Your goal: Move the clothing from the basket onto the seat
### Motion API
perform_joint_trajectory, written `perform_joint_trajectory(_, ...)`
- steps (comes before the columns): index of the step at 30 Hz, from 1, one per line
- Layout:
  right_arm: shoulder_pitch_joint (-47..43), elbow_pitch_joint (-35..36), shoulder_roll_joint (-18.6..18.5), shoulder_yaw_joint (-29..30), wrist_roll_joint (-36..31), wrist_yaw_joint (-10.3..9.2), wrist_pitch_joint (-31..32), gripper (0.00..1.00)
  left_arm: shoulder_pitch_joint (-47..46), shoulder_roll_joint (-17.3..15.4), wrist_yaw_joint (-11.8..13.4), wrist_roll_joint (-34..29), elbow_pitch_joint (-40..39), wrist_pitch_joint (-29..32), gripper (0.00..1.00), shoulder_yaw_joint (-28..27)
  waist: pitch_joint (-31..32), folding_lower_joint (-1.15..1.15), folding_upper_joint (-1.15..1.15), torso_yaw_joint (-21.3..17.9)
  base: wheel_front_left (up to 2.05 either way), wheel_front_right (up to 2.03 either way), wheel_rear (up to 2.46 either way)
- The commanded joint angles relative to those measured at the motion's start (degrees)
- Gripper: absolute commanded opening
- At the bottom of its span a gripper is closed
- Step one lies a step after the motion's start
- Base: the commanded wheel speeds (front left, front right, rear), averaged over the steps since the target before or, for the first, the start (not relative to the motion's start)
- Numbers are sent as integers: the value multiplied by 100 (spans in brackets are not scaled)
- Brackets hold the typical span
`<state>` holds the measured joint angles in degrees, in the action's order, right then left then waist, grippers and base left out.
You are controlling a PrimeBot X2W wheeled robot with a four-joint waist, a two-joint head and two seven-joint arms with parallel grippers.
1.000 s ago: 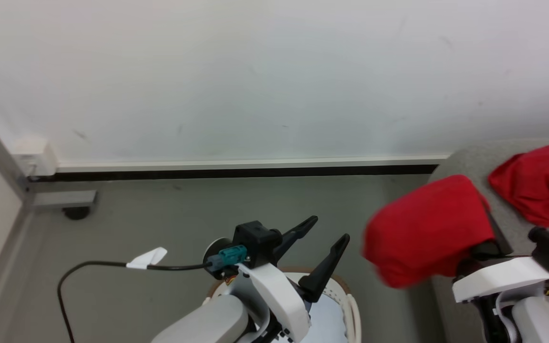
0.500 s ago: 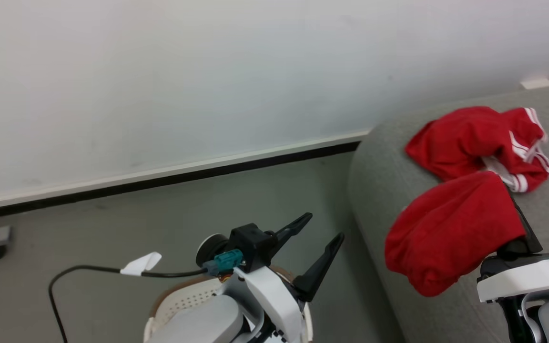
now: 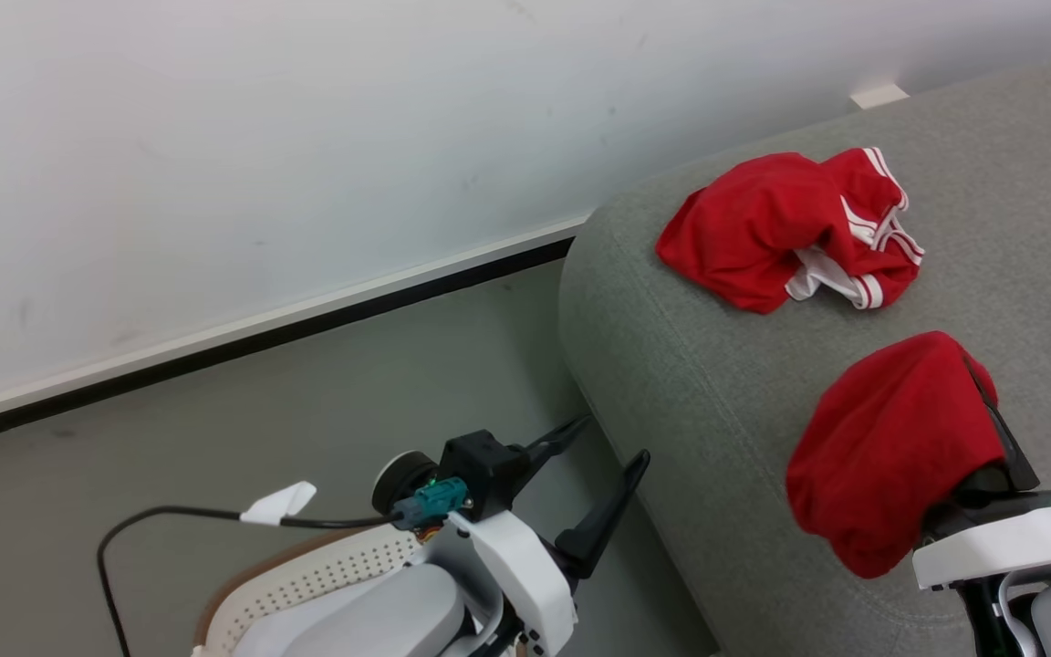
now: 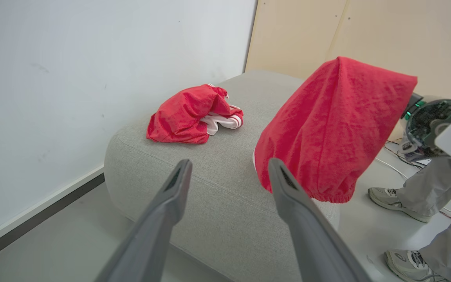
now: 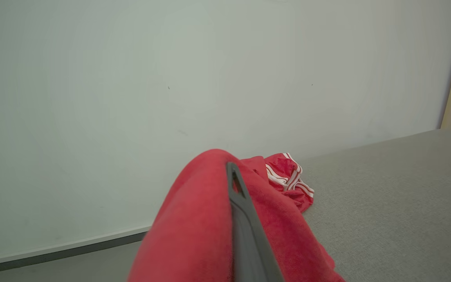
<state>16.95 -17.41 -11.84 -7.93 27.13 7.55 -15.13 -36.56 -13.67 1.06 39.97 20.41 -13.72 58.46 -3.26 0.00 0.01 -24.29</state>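
The red garment (image 3: pixel 890 456) drapes over the right gripper (image 3: pixel 982 392) and hides all but one dark finger (image 5: pixel 245 227), the basket (image 3: pixel 306 579) is largely covered by the left forearm (image 3: pixel 416 607) and cut by the bottom edge, and in the left wrist view a person's legs (image 4: pixel 421 192) run off the right edge.

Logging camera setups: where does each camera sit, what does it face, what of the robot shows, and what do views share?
Head view: on the head, looking down at floor, wall and seat; left gripper open near the basket, right gripper shut on one garment.
Left wrist view: looks along its spread fingers across the seat; the right wrist and a person's feet beyond.
Right wrist view: looks along its cloth-draped finger toward the wall.
Shared: all show the seat, that garment and a second garment lying there.
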Motion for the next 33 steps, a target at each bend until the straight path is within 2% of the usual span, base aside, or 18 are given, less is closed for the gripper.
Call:
perform_joint_trajectory(1, -65, 36, -26, -12, -39, -13, -2, 0, -42, 1, -12, -50, 52, -47, 100, 6, -23, 0, -1, -94, 0, 0, 0)
perform_joint_trajectory(10, -79, 51, 1, -21, -44, -13, -1, 0, -47, 55, -53, -64, 149, -66, 100, 44, -34, 0, -1, -189, 0, 0, 0)
perform_joint_trajectory(19, 181, 124, -73, 9, -93, -13, -1, 0, -164, 62, -83, -100, 169, -37, 100, 88, -325, 0, -1, -22, 0, 0, 0)
perform_joint_trajectory(26, 804, 177, -380, 224, -114, -13, -1, 0, -359, -72, -35, -194, 82, 82, 100, 94, -869, 0, -1, 178, 0, 0, 0)
perform_joint_trajectory(33, 1707, -139, -953, 460, -76, -13, 1, 0, -575, -275, 29, -260, -87, 218, 100, 41, -1442, 0, -1, 339, 0, 0, 0)
